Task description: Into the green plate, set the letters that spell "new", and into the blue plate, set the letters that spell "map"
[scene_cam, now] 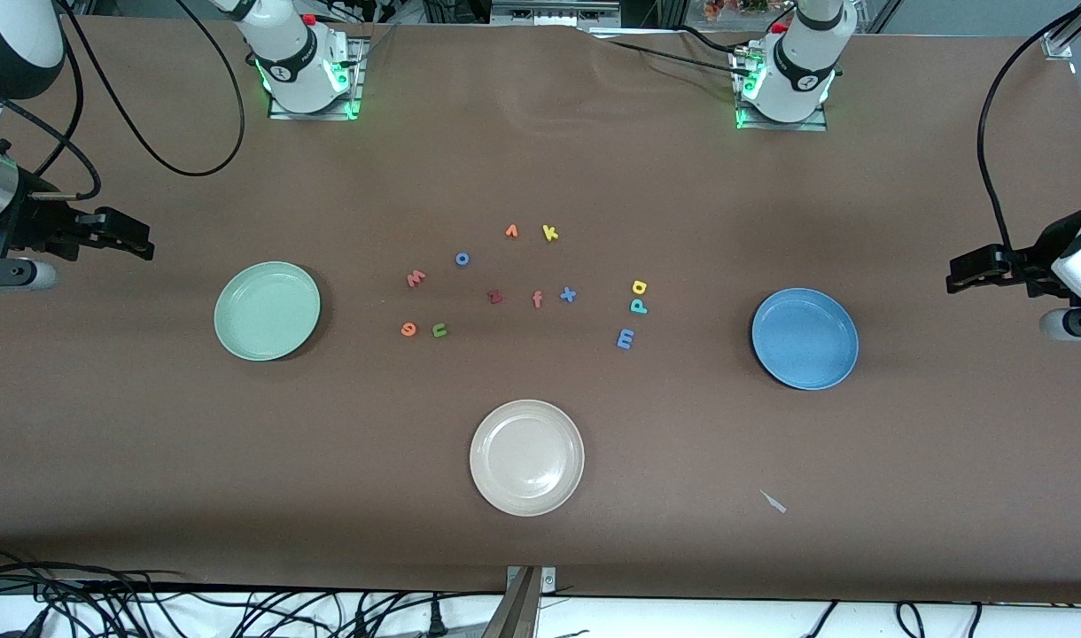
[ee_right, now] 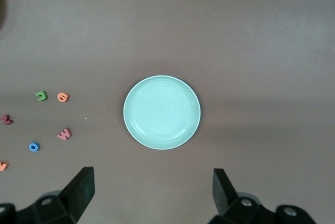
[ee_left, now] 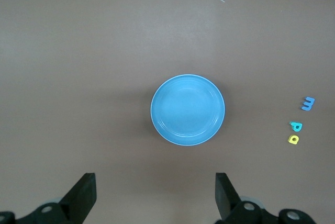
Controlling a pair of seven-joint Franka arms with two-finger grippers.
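The letters that spell "new" sit beside a red z, risking mix-ups while the left gripper and right gripper hang open, empty.

A: Light is even and bright, from overhead. The table looks matte, without glare.

B: Shadows?

A: Soft, faint ones hug the blue plate and green plate. Green lamps glow at both arm bases.

B: Sharpness?

A: The front view is crisp; in the wrist views the fingers look slightly soft.
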